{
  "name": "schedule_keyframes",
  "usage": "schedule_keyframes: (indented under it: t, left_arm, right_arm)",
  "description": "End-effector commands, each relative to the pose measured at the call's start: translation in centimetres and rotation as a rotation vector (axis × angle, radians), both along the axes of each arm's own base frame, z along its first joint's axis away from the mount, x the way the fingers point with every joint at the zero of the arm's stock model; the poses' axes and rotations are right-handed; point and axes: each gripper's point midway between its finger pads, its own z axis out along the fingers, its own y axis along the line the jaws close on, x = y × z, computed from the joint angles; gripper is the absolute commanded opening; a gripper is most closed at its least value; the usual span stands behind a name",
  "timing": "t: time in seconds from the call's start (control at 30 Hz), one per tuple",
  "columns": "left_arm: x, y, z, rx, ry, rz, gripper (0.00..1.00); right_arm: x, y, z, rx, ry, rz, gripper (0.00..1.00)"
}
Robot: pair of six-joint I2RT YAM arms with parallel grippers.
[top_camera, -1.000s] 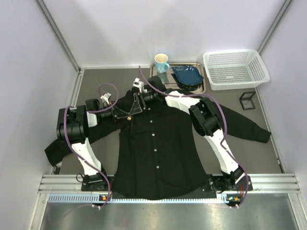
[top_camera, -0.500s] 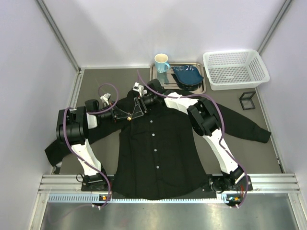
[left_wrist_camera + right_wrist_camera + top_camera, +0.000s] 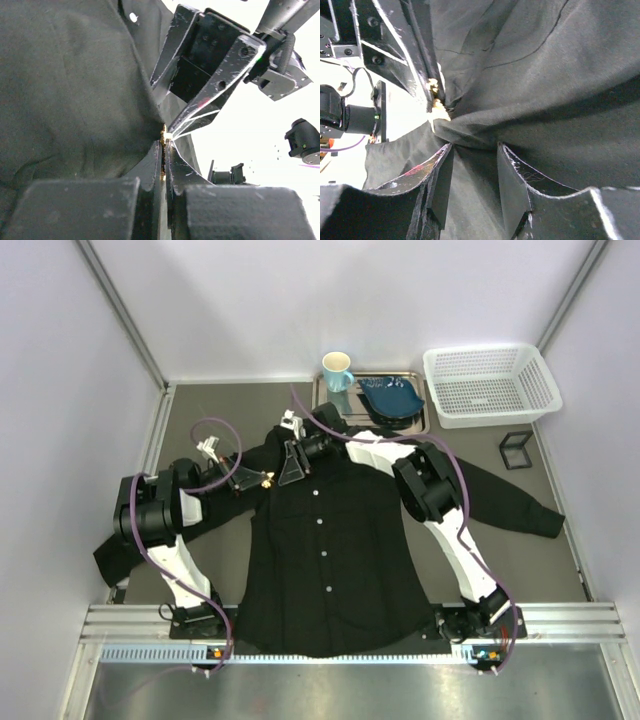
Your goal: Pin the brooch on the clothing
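The black shirt (image 3: 330,540) lies flat, collar toward the back. My left gripper (image 3: 262,480) sits at its left shoulder edge, shut on the tiny golden brooch (image 3: 269,480). In the left wrist view the brooch (image 3: 162,132) shows as a gold sliver at the tips of my left gripper (image 3: 164,145), pressed against the shirt (image 3: 70,90). My right gripper (image 3: 291,472) faces it, open. In the right wrist view my right gripper (image 3: 475,147) straddles a bunched ridge of the shirt (image 3: 470,134), and the brooch (image 3: 436,102) shows just beyond that ridge.
At the back stand a light blue mug (image 3: 337,370), a metal tray (image 3: 418,420) holding a blue dish (image 3: 390,398), and a white basket (image 3: 490,385). A small black frame (image 3: 516,450) sits at the right. The shirt's sleeves spread to both sides.
The left gripper has risen slightly and turned a little, while the brooch stays at the shoulder edge. The right gripper has shifted only slightly.
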Motion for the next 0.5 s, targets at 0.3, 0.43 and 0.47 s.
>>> schedule_keyframes:
  t: [0.3,0.43,0.47]
  left_arm:
    - [0.7,0.3,2.7,-0.002,-0.177,0.008,0.00]
    - [0.7,0.3,2.6,-0.005,-0.172,0.002,0.00]
    - [0.6,0.2,2.5,-0.006,-0.165,0.001,0.00]
  right_arm:
    - [1.9,0.5,8.8,0.190,-0.154,0.036,0.46]
    - [1.9,0.4,9.4,0.207,-0.187,0.053,0.55]
    - [1.8,0.4,9.5,0.212,-0.198,0.059,0.57]
